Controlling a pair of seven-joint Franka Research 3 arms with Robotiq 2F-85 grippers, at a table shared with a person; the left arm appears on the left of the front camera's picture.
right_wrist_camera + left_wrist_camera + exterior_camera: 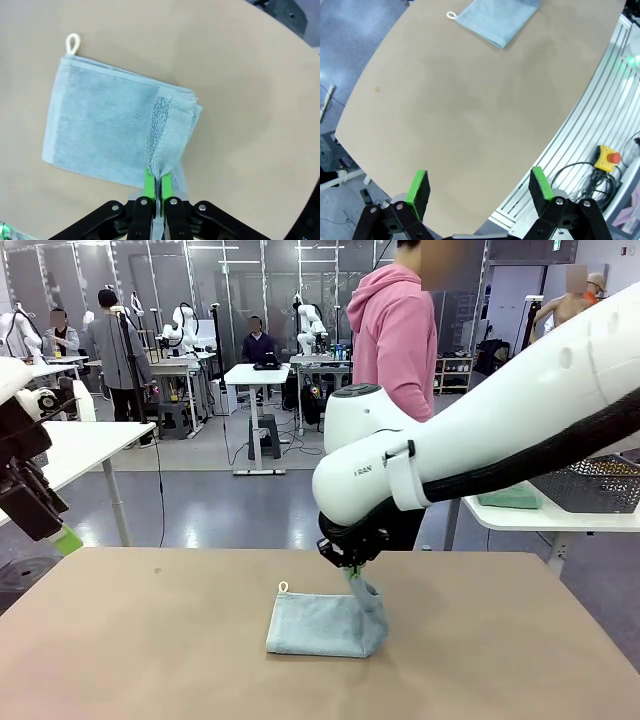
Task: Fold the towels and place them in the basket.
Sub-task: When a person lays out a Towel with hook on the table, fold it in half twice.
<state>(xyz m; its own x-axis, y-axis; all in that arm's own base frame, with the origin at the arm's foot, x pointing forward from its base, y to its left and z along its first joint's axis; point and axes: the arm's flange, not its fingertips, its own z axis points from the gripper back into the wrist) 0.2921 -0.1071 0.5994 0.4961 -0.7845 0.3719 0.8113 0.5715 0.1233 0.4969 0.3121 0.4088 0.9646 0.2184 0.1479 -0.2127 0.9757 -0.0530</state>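
Corner of the towel (100, 130) sat pinched in my right gripper (158, 182) above the table (150, 640); left gripper (480, 187) hung wide, empty. A slip, I judged, would undo the fold.

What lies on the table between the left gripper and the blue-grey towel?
The stretch is bare: in the left wrist view, plain brown tabletop runs from the open left gripper to the blue-grey towel.

We work in a robotics lab: far beyond our right gripper (354, 573) stand white workbenches (255, 375) with people (112, 345); beside our left gripper (479, 176), an emergency-stop button (609, 159).
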